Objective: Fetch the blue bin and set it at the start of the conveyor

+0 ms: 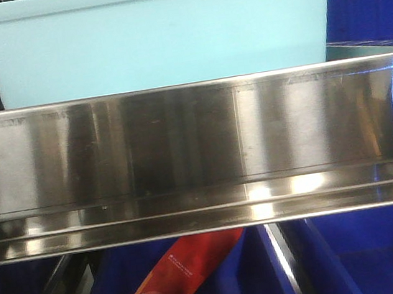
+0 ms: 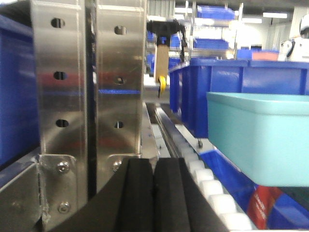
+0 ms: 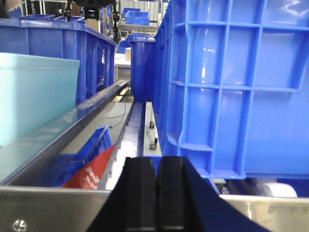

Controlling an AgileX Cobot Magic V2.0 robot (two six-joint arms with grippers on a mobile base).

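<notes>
Position check: your pale turquoise rectangular plastic tub (image 1: 156, 36) sits upright just behind the shiny stainless-steel rail (image 1: 195, 140). It's ahead of both arms, off to the right of the left gripper (image 2: 153, 198) and to the left of the right gripper (image 3: 157, 193). Both are clenched on nothing (pads touching). Its long side runs across the front view. The rail hides its base, and the wrist views crop it.
</notes>
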